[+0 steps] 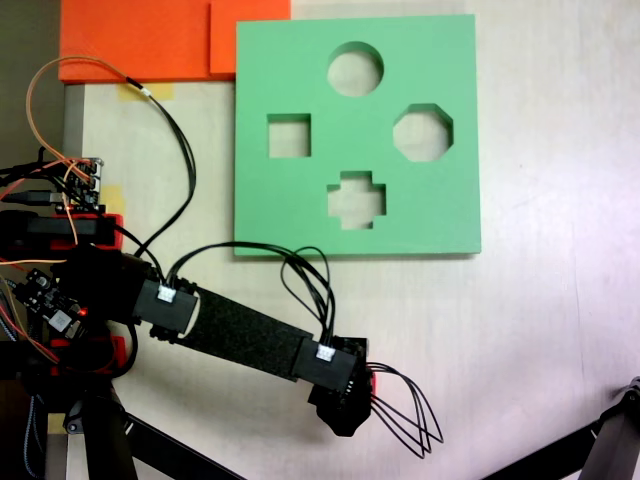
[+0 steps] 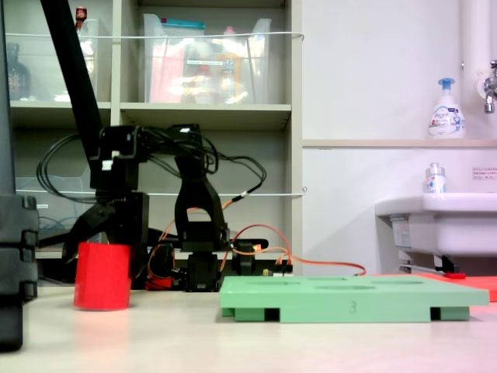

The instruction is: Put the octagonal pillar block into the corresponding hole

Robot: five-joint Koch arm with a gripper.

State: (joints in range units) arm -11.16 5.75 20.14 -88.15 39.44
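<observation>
**Red block on the table at the gripper, green board apart from it**

In the low fixed view, the octagonal pillar block (image 2: 102, 276) stands upright on the table (image 2: 233, 334) at the far left, its red body resting on the surface. The gripper (image 2: 97, 233) hangs right over it, with a dark finger slanting down to the block's upper left edge and the rest of the jaws hidden behind the wrist housing; I cannot tell how far they are parted or whether they grasp the block. Just right of that, the arm's base (image 2: 198, 256) rises in front of a shelf unit (image 2: 217, 116), with orange and black cables (image 2: 256, 233) trailing around it.

Further right lies the flat green board (image 2: 349, 299), well apart from the block. A white sink (image 2: 443, 225) sits at the right edge, with a soap bottle (image 2: 446, 109) on the ledge above it.

From above, the arm (image 1: 250, 335) stretches from the left edge towards lower centre, its wrist end (image 1: 340, 395) covering whatever is below it. Above it is the board (image 1: 300, 220), with a square cutout at its left, a round one at top, a cross-shaped one below, and the corresponding hole (image 1: 423, 132) at its right, unfilled
</observation>
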